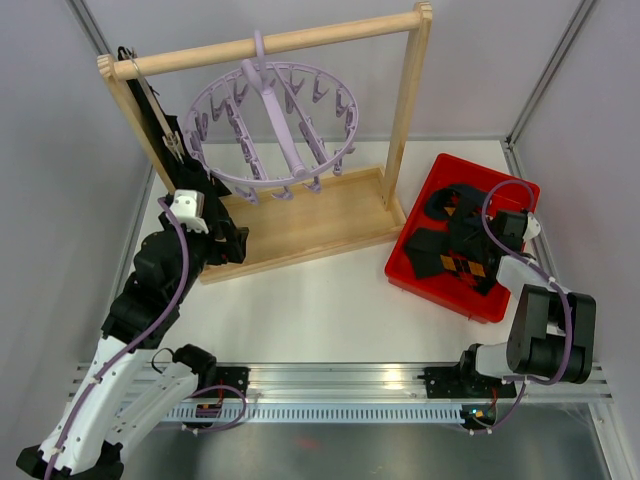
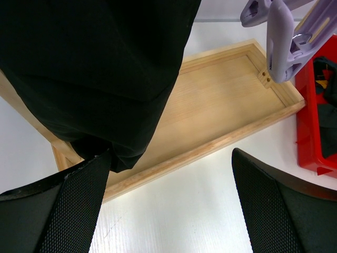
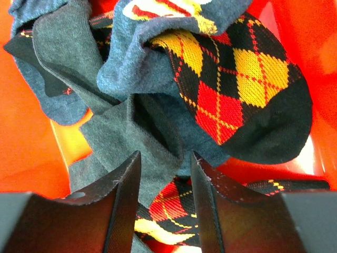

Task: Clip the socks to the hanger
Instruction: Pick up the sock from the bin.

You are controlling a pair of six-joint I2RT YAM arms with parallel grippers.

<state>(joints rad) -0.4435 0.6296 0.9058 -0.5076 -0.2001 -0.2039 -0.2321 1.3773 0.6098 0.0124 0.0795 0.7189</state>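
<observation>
black garment partly hides left wrist view; left gripper spread; right gripper hold on socks unclear.

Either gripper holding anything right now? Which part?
Left gripper is open, clamping nothing; a black garment hangs beside it. Right gripper straddles a fold of a plain dark sock in the red tray; grip unclear.

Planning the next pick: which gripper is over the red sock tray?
The right gripper, poised close above the socks in the red tray; the left gripper is over by the wooden frame instead.
</observation>
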